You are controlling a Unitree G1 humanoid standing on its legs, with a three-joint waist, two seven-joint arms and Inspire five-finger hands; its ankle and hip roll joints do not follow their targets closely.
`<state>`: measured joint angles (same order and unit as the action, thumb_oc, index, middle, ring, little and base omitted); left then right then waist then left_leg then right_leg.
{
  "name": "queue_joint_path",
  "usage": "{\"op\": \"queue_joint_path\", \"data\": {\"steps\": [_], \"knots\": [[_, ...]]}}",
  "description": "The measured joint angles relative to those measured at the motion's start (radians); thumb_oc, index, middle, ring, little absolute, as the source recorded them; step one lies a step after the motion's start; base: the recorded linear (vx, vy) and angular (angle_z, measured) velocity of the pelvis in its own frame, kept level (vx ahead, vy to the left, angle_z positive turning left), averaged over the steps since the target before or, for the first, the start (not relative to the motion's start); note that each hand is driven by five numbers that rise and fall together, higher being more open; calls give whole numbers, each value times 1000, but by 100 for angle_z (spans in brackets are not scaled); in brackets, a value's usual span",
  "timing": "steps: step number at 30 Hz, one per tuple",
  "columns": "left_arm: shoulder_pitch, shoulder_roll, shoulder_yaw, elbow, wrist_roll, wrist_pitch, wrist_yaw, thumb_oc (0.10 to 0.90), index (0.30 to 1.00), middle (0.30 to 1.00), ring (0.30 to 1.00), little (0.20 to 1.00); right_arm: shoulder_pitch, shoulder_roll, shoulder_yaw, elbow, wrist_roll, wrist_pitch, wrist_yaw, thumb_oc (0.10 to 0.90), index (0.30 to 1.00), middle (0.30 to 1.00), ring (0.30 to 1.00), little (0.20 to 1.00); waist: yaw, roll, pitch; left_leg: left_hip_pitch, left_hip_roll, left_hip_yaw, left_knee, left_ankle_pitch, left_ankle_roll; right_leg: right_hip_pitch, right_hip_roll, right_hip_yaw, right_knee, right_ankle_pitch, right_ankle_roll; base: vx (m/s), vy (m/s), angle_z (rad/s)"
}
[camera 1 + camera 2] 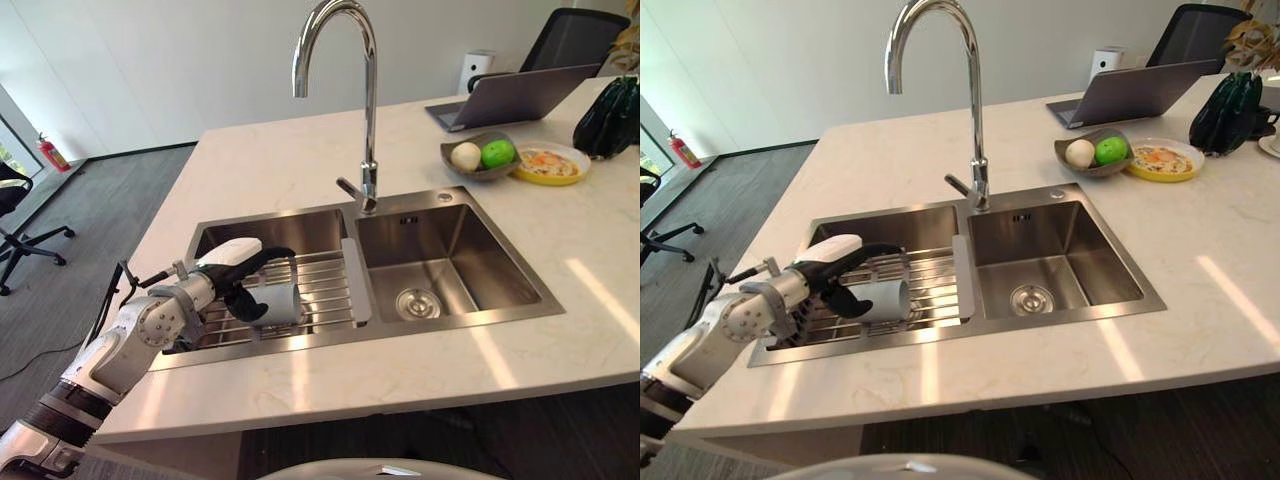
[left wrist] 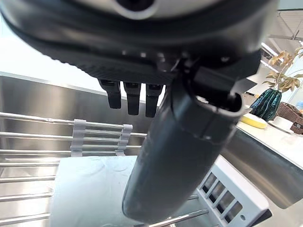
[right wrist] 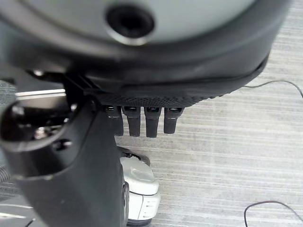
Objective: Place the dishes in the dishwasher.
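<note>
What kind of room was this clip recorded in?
Most likely an office kitchenette or show kitchen: a double steel sink with a tall tap is set into a pale stone counter, while a laptop and an office chair stand at the far end. The left hand reaches over a pale cup on the sink rack.

No text, label, number or sign can be read on anything here.

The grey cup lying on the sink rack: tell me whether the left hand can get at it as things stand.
Probably yes. The left hand is already at the grey cup on the rack, thumb across its near side and fingers over its top. Nothing lies between them, though a firm grip isn't clear.
</note>
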<state>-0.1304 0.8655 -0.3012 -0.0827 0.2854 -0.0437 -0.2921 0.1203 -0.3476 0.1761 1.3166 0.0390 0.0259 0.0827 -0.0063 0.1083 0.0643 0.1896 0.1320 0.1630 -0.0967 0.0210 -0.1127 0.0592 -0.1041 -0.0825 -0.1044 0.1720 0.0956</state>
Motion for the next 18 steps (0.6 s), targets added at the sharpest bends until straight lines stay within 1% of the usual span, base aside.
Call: {"op": "queue_joint_path", "data": {"steps": [2,3,6,8,10,13,15,18], "knots": [[0,-22,-8,0,1,2,-3,800,900,900,900,900,-2,0,2,-4,-1,0,0,800,900,900,900,900,-1,-1,0,0,0,1,0,1,2,-1,0,0,0,0,0,-16,-6,0],[0,-31,-8,1,2,2,-3,800,900,900,900,900,-1,0,2,-4,-1,0,0,800,900,900,900,900,-1,0,0,0,0,4,0,6,8,-1,0,1,0,0,0,3,-6,-3],[0,-35,-8,2,7,6,-7,800,900,900,900,900,1,0,1,-6,-1,0,0,800,900,900,900,900,-4,1,-1,3,0,9,0,0,0,-1,0,4,0,0,0,2,-5,-3],[0,-46,-8,7,19,10,-7,800,900,900,900,900,3,-1,1,-6,-2,0,0,800,900,900,900,900,-5,3,-3,3,0,13,0,5,8,-2,0,6,0,1,1,18,-7,-4],[0,-51,-9,16,33,10,-14,800,900,900,900,900,4,-1,1,-6,-3,0,1,800,900,900,900,900,-5,4,-3,3,0,14,0,-1,0,-2,0,7,0,0,0,-39,-10,-2],[0,-58,-12,56,46,12,-19,800,900,900,900,900,4,-2,1,-6,-11,1,1,800,900,900,900,900,-8,5,-4,4,0,17,0,4,7,-3,0,7,0,1,0,-11,-3,-1],[0,-58,-27,77,82,14,-19,800,900,900,900,900,4,-2,1,-6,-37,1,2,800,900,900,900,900,-10,5,-4,4,0,17,0,0,1,-3,0,7,0,2,1,0,0,0],[4,-61,-54,91,114,23,-24,800,900,900,900,900,4,0,2,-6,-38,3,10,800,900,900,900,900,-10,4,-4,3,0,17,0,-1,1,-4,0,8,0,1,0,13,0,0]]}}
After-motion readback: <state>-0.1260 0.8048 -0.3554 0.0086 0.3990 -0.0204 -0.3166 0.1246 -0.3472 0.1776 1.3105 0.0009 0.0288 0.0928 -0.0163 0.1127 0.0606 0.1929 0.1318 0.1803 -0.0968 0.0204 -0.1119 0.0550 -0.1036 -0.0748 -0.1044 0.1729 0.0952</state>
